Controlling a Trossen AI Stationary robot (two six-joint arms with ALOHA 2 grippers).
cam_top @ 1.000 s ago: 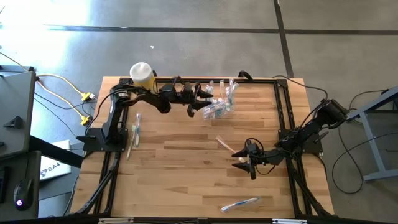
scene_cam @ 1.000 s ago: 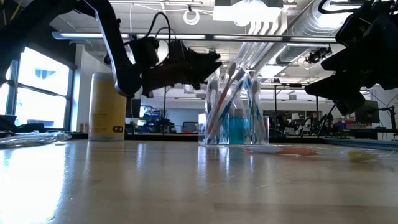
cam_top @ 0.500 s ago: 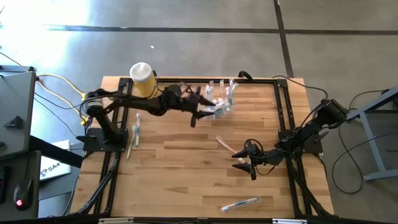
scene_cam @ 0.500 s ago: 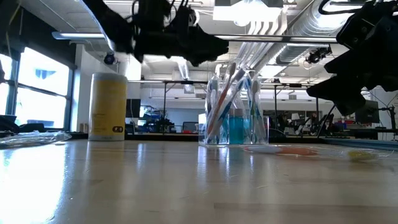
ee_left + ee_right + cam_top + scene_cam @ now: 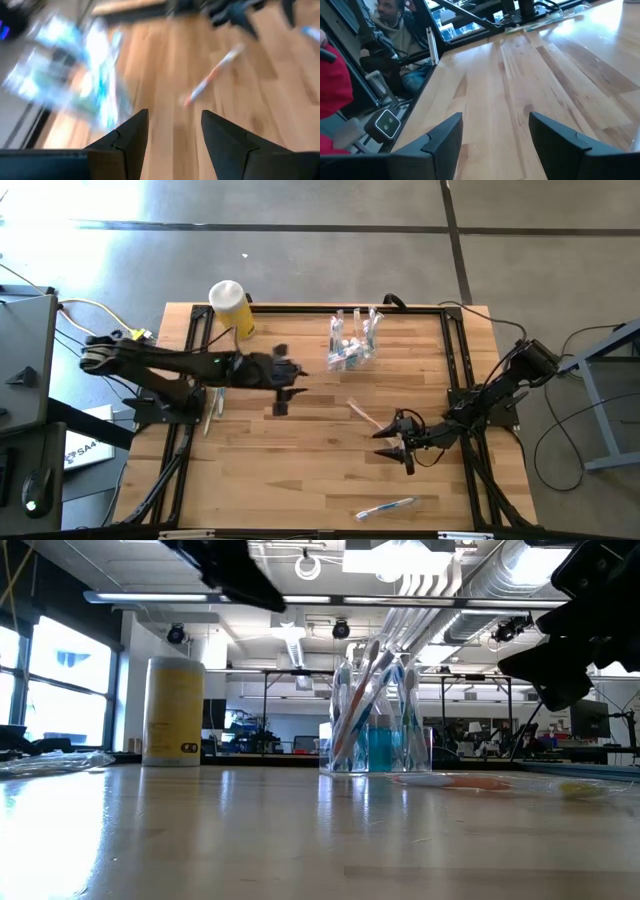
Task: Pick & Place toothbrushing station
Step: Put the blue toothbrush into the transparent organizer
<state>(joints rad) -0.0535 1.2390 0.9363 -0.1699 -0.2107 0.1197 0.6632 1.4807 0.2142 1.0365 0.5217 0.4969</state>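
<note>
A lone teal-and-white toothbrush (image 5: 385, 507) is seen only from above, flat at the near table edge, long axis roughly left to right and slightly tilted. Farther in, the right gripper (image 5: 391, 443) is held over the wood (image 5: 300, 470) right of centre with its jaws parted and empty; the gap is confirmed by the right wrist view (image 5: 495, 145), where only bare planks lie between the fingers. A pink toothbrush (image 5: 361, 413) lies just beside it, running diagonally from upper left to lower right; in the left wrist view it appears blurred (image 5: 212, 77).

The left gripper (image 5: 285, 374) is held left of centre, jaws parted, nothing grasped. Since half a second ago it has been pulled back and away from the cup toward the table's middle, and the left arm is now folded back, its elbow behind its base. A pair of toothbrushes (image 5: 216, 392) lies by the left frame rail, long axes running near to far.

At the far edge the clear cup (image 5: 351, 346) stands upright, clear of both grippers. The level view shows its brushes (image 5: 352, 700) leaning upward and fanned, with teal tubes (image 5: 385, 745) inside. The yellow container (image 5: 230, 302) is at the far left corner.
</note>
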